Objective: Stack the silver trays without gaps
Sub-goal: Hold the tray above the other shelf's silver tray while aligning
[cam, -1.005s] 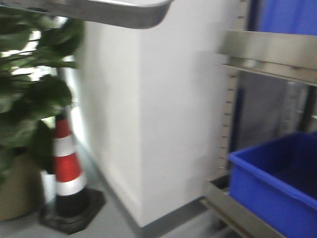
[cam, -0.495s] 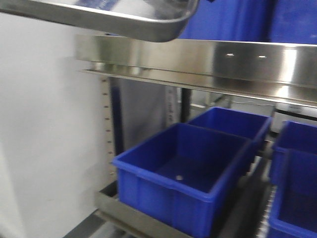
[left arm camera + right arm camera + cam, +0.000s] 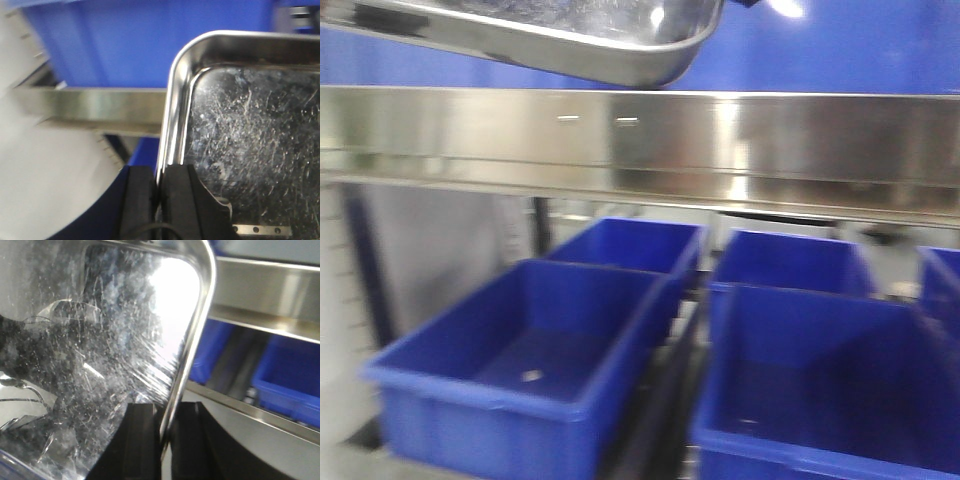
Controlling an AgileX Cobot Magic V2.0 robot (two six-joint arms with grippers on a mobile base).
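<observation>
swung right since before: our view, now on shelf rail (image 3: 740, 140) and blue bins (image 3: 520, 350). silver tray (image 3: 570, 45): we clamp its rim with left gripper (image 3: 159, 200) and right gripper (image 3: 162, 440).

storeroom, steel shelving (image 3: 640, 140), rows of blue bins (image 3: 520, 350)

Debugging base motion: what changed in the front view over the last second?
The view swung right: the plant, cone and white wall slid out on the left, and the rail now spans the frame with blue bins below it. The tray stayed at the top of the frame; the left tool and right tool are shut on its rim.
</observation>
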